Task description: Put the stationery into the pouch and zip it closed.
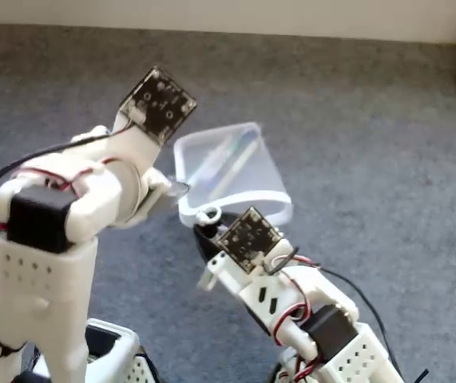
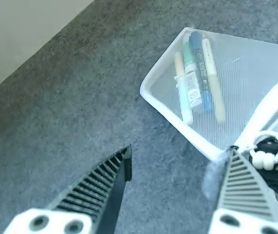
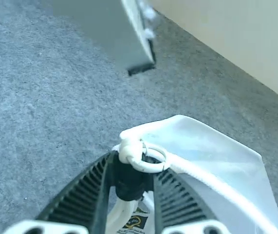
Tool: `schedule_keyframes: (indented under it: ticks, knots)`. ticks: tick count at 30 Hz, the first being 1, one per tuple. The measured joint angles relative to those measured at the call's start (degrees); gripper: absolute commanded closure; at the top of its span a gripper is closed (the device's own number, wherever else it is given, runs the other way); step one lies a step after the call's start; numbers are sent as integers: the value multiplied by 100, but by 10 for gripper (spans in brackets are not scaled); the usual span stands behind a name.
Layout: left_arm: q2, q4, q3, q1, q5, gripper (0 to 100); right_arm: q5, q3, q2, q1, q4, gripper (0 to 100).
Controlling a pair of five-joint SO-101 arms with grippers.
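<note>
Your right claw (image 3: 133,168) is pinched shut on the zip end of the pouch (image 3: 212,156). Its two ribbed black fingers (image 3: 87,195) press against a dark piece at the pouch's mouth, but what that piece is can't be made out. Just above them sits a white ring (image 3: 146,158) with small round beads on it. From there the zip (image 3: 216,183) runs off as a thick, corded white band along the pouch's edge.

Your left claw (image 2: 179,150) is spread wide. One ridged, wedge-shaped finger hangs over bare carpet (image 2: 56,112), and the tip of the other hangs above the pouch's corner beside the ring (image 2: 270,146).

The pouch (image 2: 255,83) is held up off the carpet between the two arms. It is a translucent, fine-meshed white sleeve with rounded corners and a raised seam. Through its skin you can see the pens (image 2: 192,83), slim cylinders lying side by side at the end far from the zip. They are cream, green and white with a label, blue, and pale tan.

The carpet is a grey, short-napped, felt-like pile.
</note>
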Motion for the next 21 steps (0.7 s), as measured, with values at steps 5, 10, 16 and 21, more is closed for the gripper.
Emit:
schedule_keyframes:
  ticks: [5, 10, 16, 21]
  knots:
    - [-976, -9, 888, 9, -35, 711, -387, 0, 0, 202, -141, 995]
    - [-1802, -510, 2092, -9, -299, 711, -484, 0, 0, 220, -141, 994]
    - [-2374, -985, 3138, -9, -334, 711, -756, 0, 0, 220, -281, 994]
    - [-2646, -1143, 3754, 360, -659, 712, -1073, 0, 0, 255, -281, 994]
